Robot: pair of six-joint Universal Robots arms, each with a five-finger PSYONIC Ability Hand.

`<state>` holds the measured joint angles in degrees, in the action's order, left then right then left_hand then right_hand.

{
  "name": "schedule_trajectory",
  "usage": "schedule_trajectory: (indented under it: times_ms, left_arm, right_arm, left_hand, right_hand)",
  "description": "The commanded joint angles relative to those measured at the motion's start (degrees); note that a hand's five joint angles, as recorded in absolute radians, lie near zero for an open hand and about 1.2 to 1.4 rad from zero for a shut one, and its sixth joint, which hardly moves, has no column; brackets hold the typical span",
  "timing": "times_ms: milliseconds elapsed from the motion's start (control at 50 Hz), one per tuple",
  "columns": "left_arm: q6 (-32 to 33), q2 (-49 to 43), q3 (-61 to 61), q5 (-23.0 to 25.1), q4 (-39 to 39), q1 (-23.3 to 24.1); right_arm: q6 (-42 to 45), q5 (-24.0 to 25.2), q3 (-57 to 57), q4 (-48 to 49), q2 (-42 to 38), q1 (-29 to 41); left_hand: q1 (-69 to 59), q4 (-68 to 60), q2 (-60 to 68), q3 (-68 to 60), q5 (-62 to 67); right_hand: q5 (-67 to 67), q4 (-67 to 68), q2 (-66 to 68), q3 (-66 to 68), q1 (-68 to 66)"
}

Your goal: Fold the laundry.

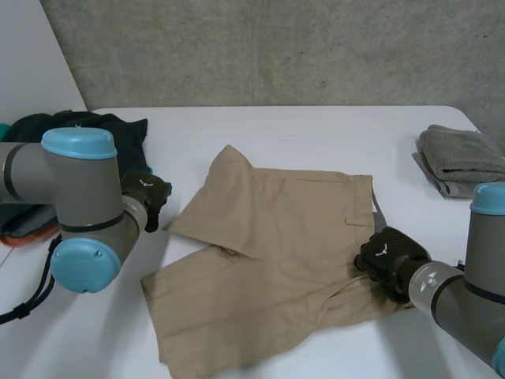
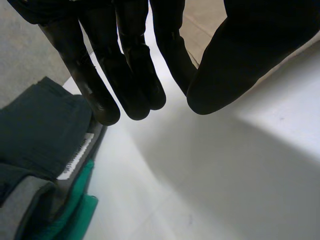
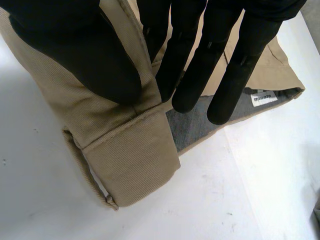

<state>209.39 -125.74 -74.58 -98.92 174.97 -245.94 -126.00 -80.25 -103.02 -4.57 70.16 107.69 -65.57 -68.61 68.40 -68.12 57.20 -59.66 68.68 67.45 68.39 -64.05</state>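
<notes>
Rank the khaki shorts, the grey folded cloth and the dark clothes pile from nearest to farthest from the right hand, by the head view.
1. The khaki shorts: waistband pinched in the right hand.
2. The grey folded cloth: beyond the hand, on the right side.
3. The dark clothes pile: far across, on the left side.

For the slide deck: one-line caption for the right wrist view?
Right hand pinching the tan shorts at the waistband, on the white table.

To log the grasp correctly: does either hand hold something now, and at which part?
The right hand pinches the tan shorts at the waistband, near its corner. The left hand is nearly closed and holds nothing.
</notes>
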Motion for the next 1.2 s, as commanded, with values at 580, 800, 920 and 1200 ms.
schedule_trajectory:
  times_ms: [580, 800, 920, 1200]
  left_arm:
    - [-28.16, 31.96, -28.33, 4.87, -10.62, 17.42]
    - [-27.63, 21.68, -28.61, 3.29, -3.33, 17.51]
    - [-25.36, 21.85, -28.60, 0.75, -0.77, 17.42]
    - [-19.28, 26.69, -31.68, 0.83, -23.52, 29.45]
  right_arm:
    - [-13.21, -0.26, 3.26, 2.72, 0.94, -0.02]
    - [-13.39, -0.70, 2.12, 2.47, 2.26, -0.20]
    - [-11.37, 0.09, -1.83, -0.16, 8.58, -1.51]
    - [16.74, 3.95, -12.73, -23.72, 23.35, -15.74]
  left_hand:
    - [38.87, 41.91, -41.70, 41.42, -40.50]
    - [10.87, 13.91, -13.70, 13.42, -12.51]
    - [-14.43, -11.39, 11.60, -11.88, 12.80]
    - [-14.43, -11.39, 11.60, -11.88, 12.80]
  right_hand:
    - [-9.89, 10.88, 12.10, 11.17, -15.50]
    - [-10.34, 11.32, 12.55, 11.61, -15.95]
    - [-10.34, 11.32, 12.55, 11.61, -15.95]
    - [-10.34, 11.32, 12.55, 11.61, -15.95]
